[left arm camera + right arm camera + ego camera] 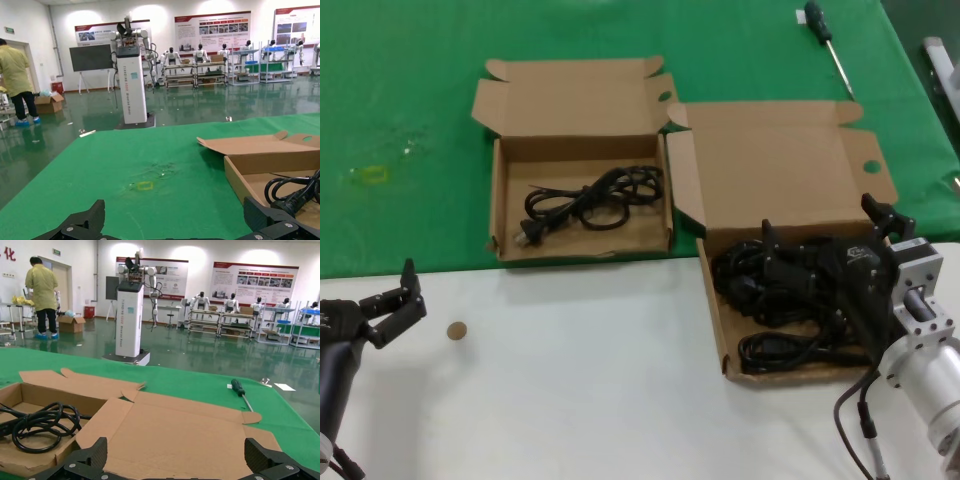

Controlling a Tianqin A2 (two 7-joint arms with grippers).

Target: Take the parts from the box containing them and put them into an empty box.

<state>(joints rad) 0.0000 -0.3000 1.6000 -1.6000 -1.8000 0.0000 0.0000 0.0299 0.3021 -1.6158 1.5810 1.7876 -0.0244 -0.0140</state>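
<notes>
Head view showed one cord (588, 196) already in the smaller box (500, 205), several cords (775, 290) left in the larger box (718, 330), where the right pincer (825, 255) hovered with jaws wide and empty, while the left pincer (392, 302) waited open over the desk (570, 380).

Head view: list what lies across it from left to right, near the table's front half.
left gripper → small brown disc → smaller cardboard box holding one power cord → larger cardboard box full of cords → right gripper over that box.

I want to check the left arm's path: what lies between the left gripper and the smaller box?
In the head view, only a small brown disc on the white table between left gripper and smaller box.
</notes>
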